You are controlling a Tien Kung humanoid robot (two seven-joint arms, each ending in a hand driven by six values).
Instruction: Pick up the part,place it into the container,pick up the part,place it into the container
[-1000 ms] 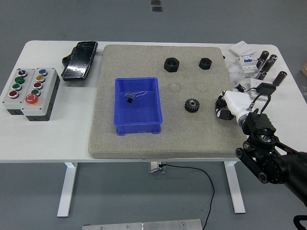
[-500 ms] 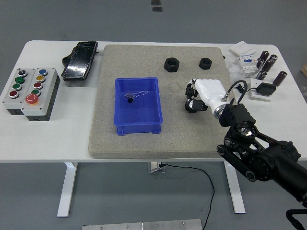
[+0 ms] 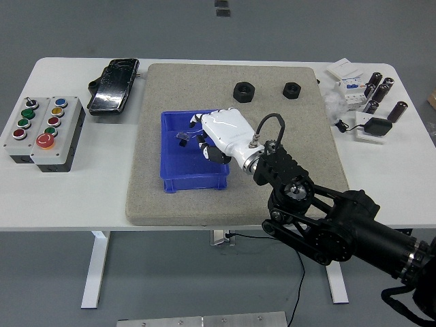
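Note:
My right hand [image 3: 210, 139], white with a black arm, reaches in from the lower right and hovers over the right side of the blue container [image 3: 194, 180] on the grey mat [image 3: 286, 184]. Its fingers are partly open. A small black part with a wire [image 3: 182, 139] lies inside the container at its left. Two black nuts [image 3: 244, 90] [image 3: 293, 89] lie on the mat's far side. The left arm is out of view.
A grey button box [image 3: 42, 131] stands at the table's left. A black device [image 3: 114, 85] lies at the back left. Several cylinders and white parts [image 3: 371, 95] and a white adapter [image 3: 371, 128] sit at the right edge.
My right hand moved left from the mat's right edge over the gear, without taking it, and on over the blue container. The gear is hidden under the wrist at its spot on the mat.

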